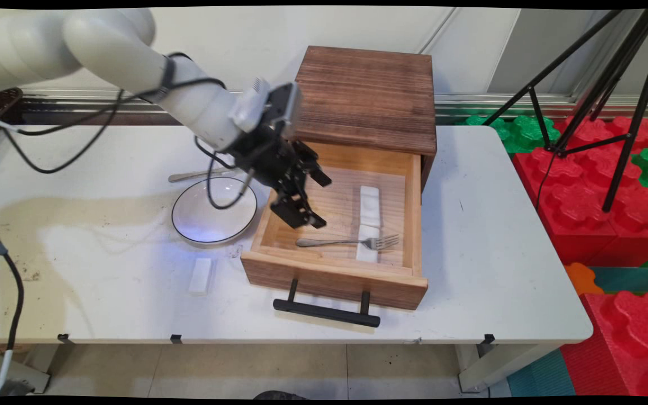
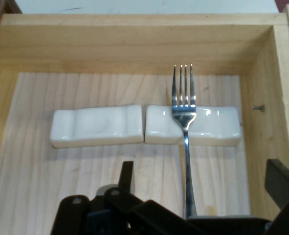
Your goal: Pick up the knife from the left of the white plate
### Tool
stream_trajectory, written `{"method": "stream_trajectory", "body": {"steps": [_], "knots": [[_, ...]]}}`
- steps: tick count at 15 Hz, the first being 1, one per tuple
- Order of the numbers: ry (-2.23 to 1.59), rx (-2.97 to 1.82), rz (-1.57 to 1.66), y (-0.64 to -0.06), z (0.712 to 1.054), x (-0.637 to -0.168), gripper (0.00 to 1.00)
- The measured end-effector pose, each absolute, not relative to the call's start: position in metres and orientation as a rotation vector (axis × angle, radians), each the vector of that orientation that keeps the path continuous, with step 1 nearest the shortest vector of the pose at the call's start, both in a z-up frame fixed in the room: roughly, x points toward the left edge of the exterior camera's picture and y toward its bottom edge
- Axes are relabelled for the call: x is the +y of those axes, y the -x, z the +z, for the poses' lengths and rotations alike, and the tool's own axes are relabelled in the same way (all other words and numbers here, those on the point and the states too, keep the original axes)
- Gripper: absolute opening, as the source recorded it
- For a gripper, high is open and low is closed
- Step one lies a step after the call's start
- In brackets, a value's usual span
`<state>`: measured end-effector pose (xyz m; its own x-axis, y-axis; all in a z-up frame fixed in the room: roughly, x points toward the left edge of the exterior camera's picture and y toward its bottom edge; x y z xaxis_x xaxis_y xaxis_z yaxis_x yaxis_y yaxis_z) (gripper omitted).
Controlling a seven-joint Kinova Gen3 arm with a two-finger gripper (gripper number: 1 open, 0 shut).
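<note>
gripper (image 1: 314, 198) raised, jaws spread (holding nothing)

Open wooden drawer (image 1: 335, 270) holds a fork (image 1: 352, 242) lying across one of two white rests (image 2: 96, 126). White bowl (image 1: 214, 211), spoon (image 1: 192, 175) and another white rest (image 1: 201, 276) sit on the table (image 1: 493, 236) beside it.

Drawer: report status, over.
Gripper open, empty, over the open drawer. Fork lies inside, tines on one of two white rests. Nothing in the way.
</note>
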<state>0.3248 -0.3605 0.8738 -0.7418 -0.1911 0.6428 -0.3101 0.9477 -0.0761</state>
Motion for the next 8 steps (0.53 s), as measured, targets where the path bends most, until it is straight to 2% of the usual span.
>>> {"method": "stream_trajectory", "body": {"steps": [8], "knots": [[-0.353, -2.409, 0.245, -0.372, 0.919, -0.337, 1.0]]}}
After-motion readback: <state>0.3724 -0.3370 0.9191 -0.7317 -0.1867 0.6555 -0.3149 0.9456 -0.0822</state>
